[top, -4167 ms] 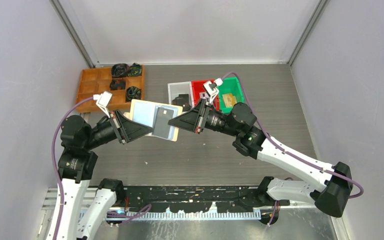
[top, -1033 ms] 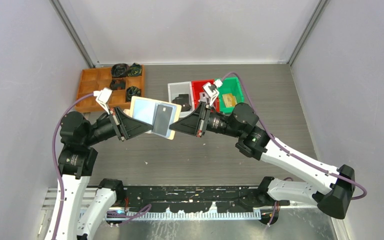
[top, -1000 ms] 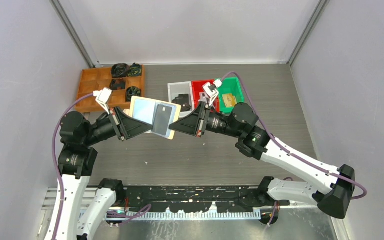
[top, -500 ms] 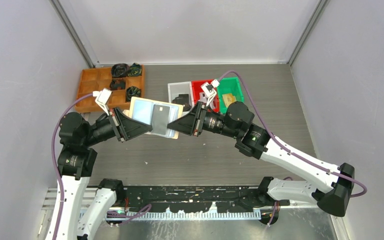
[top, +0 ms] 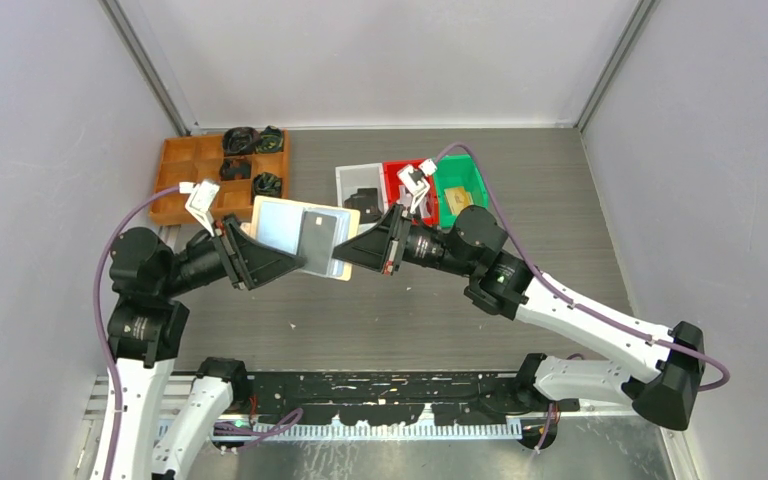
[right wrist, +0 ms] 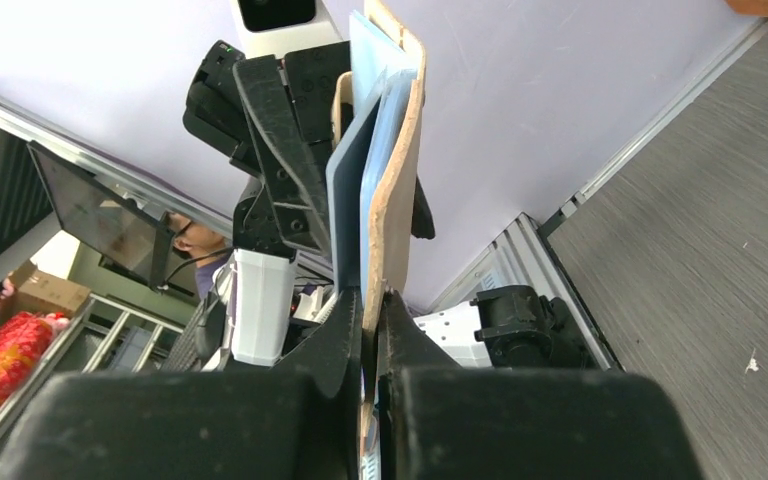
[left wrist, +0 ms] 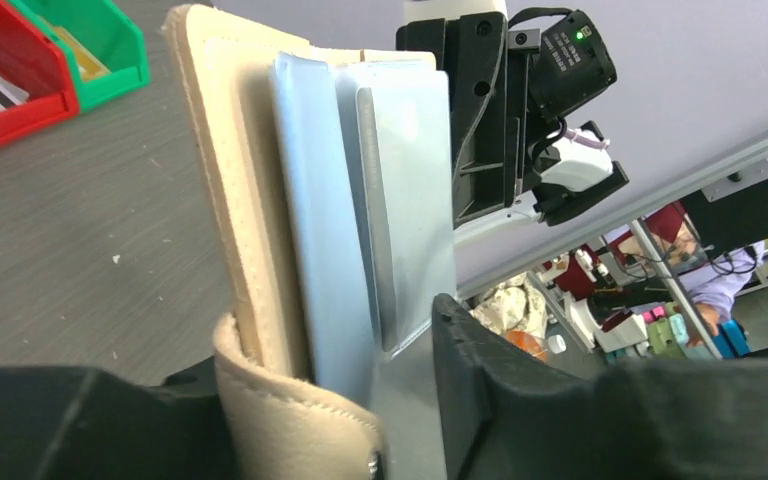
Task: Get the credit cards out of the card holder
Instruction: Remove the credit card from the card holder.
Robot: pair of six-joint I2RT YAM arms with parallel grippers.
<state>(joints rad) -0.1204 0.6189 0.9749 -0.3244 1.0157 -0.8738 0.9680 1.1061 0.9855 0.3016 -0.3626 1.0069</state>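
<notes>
Card holder (top: pixel 282 225): up off the table (top: pixel 410 310), over its left-middle part, carried between my two arms. It is unfolded. From above I see the pale blue pockets, with the tan outer skin showing as a rim around them.

Dark grey card (top: pixel 318 240): lies against the blue pockets on the half toward my right arm. I cannot tell how deep it sits in a pocket. This is the only card I can make out for certain.

Right gripper (top: pixel 342 251): jaws together on the holder's right-hand edge. From the right wrist I see the tan edge pinched between the two fingers (right wrist: pixel 335 345), with the holder rising edge-on straight out of them.

Left gripper (top: pixel 288 262): jaws stand one on each side of the holder's left-hand edge. From the left wrist the tan tab strap (left wrist: pixel 290 425) sits between them, and one dark finger meets the blue face just beside the card. I cannot tell whether they press or only straddle.

Card versus jaws: the card lies between the two grippers, nearer the right one. I cannot tell whether the right jaws also catch its corner.

Wooden tray (top: pixel 175 175): far-left corner of the table, with dark lumps in its compartments.

Bins: white (top: pixel 348 180), red (top: pixel 395 172) and green (top: pixel 470 175) in a row by the far edge, beyond the holder.
</notes>
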